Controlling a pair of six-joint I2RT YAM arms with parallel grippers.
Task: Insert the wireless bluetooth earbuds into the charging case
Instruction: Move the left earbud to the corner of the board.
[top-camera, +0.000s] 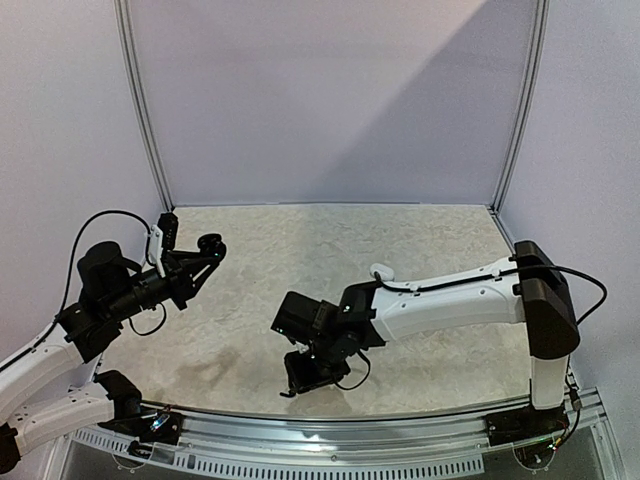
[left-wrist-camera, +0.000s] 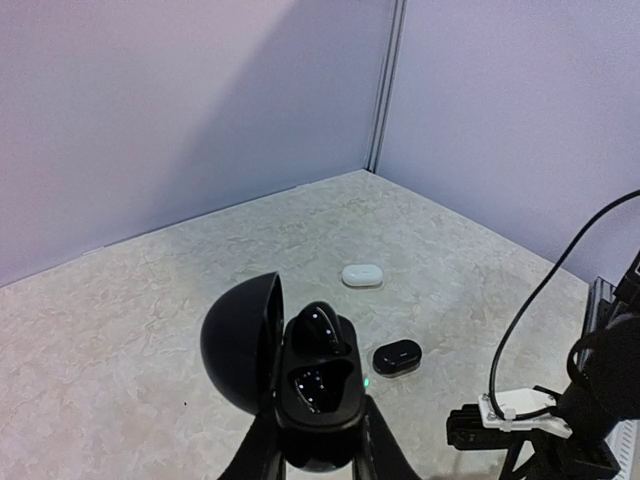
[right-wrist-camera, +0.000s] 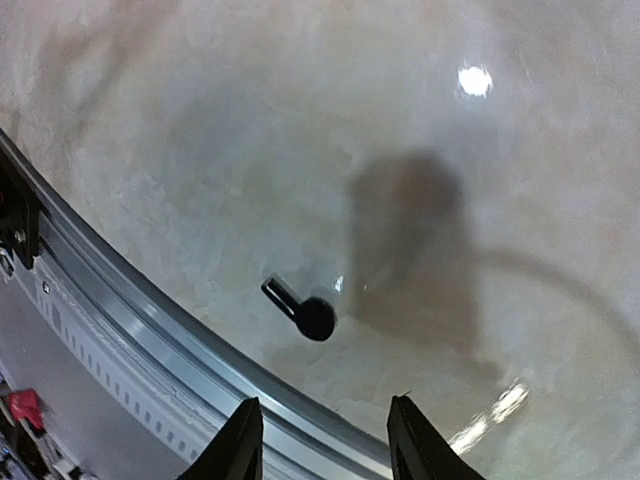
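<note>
Left pincer grips open charging case; right pincer released above black earbud.

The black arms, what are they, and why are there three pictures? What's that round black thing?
They are two robot arms bolted to a table. One picture looks down from above; the other two come from a little camera on each wrist. The left gripper holds the round thing: an open black charging case with its lid tipped back and one black earbud sitting in it. Beyond it on the table lie a small white case and a small black case. The right gripper has its jaws open, holding nothing, above another black earbud lying near the table's edge.
</note>
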